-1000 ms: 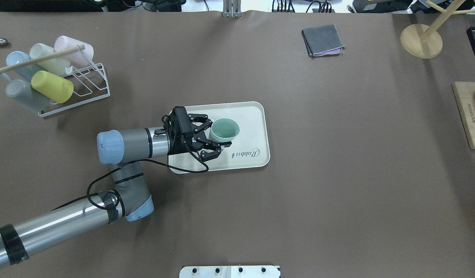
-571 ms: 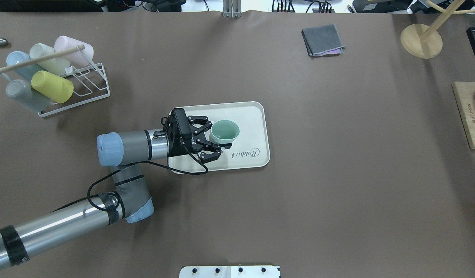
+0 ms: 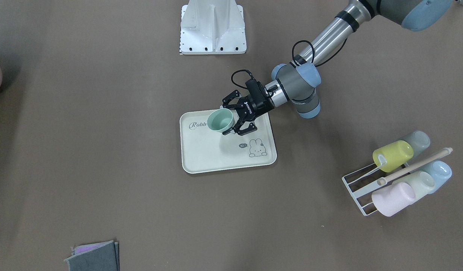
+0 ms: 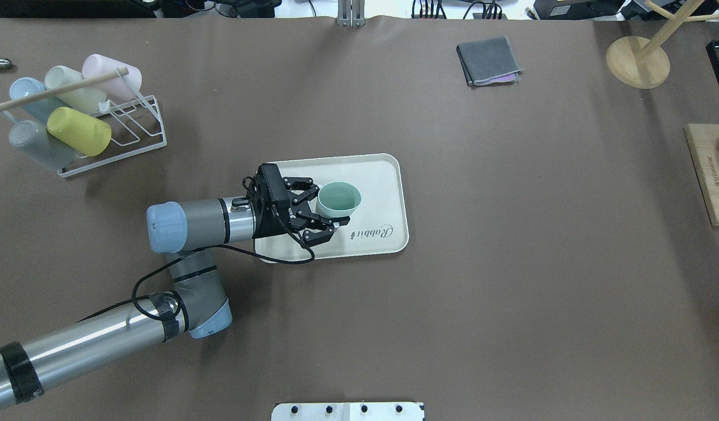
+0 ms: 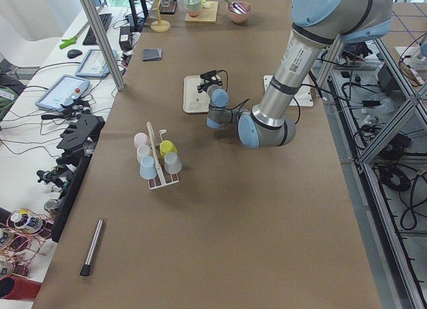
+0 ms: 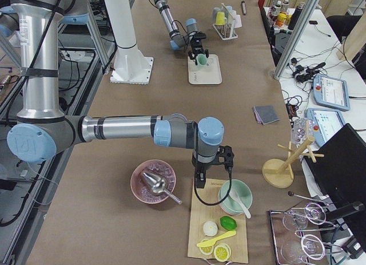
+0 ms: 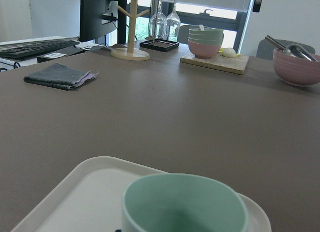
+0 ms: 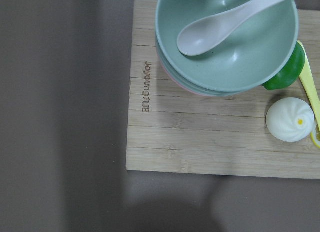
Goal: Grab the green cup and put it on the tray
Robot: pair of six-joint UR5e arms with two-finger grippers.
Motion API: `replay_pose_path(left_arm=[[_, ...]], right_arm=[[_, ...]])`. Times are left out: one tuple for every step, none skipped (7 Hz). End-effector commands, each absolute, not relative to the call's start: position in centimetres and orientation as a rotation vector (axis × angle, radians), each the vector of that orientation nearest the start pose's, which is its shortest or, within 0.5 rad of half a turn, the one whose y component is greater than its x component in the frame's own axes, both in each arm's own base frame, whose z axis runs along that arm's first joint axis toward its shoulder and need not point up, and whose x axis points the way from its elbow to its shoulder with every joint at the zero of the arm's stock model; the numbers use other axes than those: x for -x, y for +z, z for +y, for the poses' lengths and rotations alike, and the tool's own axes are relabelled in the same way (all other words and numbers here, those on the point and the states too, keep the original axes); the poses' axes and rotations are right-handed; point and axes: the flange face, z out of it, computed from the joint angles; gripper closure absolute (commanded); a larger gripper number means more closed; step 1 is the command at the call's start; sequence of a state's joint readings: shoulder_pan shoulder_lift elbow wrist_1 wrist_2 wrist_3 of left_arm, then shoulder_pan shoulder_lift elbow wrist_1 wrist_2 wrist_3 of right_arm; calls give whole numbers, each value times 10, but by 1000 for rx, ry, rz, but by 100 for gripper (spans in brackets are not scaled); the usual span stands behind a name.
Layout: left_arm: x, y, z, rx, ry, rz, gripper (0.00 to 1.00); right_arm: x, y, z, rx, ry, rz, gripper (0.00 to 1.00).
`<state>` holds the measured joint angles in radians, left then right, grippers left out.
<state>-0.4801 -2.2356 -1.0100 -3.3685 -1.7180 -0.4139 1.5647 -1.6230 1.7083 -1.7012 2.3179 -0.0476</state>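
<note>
The mint-green cup (image 4: 338,199) is upright over the cream Rabbit tray (image 4: 383,175), mouth up. My left gripper (image 4: 335,203) comes in from the tray's left side and is shut on the cup, one finger on each side of its wall. In the front-facing view the green cup (image 3: 220,120) casts a shadow lower on the tray (image 3: 201,158), so it seems to hang a little above it. The left wrist view shows the cup (image 7: 185,204) close below, with the tray rim (image 7: 95,167) around it. My right gripper (image 6: 213,172) hovers over a wooden board; it is open.
A white wire rack (image 4: 111,134) with several pastel cups stands at the far left. A folded grey cloth (image 4: 489,60) and a wooden stand (image 4: 637,61) lie at the back right. The wooden board (image 8: 200,137) carries stacked bowls (image 8: 227,56), a spoon and a bun.
The left arm and the cup have shifted a few pixels toward the tray's left side. The grip on the cup looks the same.
</note>
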Motion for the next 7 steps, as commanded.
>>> replay_pose_path(left_arm=[[-581, 334, -436, -1336, 598, 1371, 64], [-583, 335, -437, -1347, 620, 1345, 62], [-583, 335, -437, -1347, 620, 1344, 61], [-582, 335, -438, -1363, 632, 1331, 2], [-578, 342, -437, -1367, 639, 1322, 1], [-568, 355, -437, -1368, 636, 1316, 1], [-558, 362, -439, -1380, 629, 1315, 1]], right_arm=[[-63, 631, -465, 27, -35, -748, 0], [-63, 631, -465, 28, -34, -748, 0], [-63, 631, -465, 27, -35, -748, 0], [-63, 631, -465, 27, -35, -748, 0], [-63, 631, -465, 27, -35, -748, 0], [-63, 631, -465, 27, -35, -748, 0], [-63, 631, -465, 27, -35, -748, 0]])
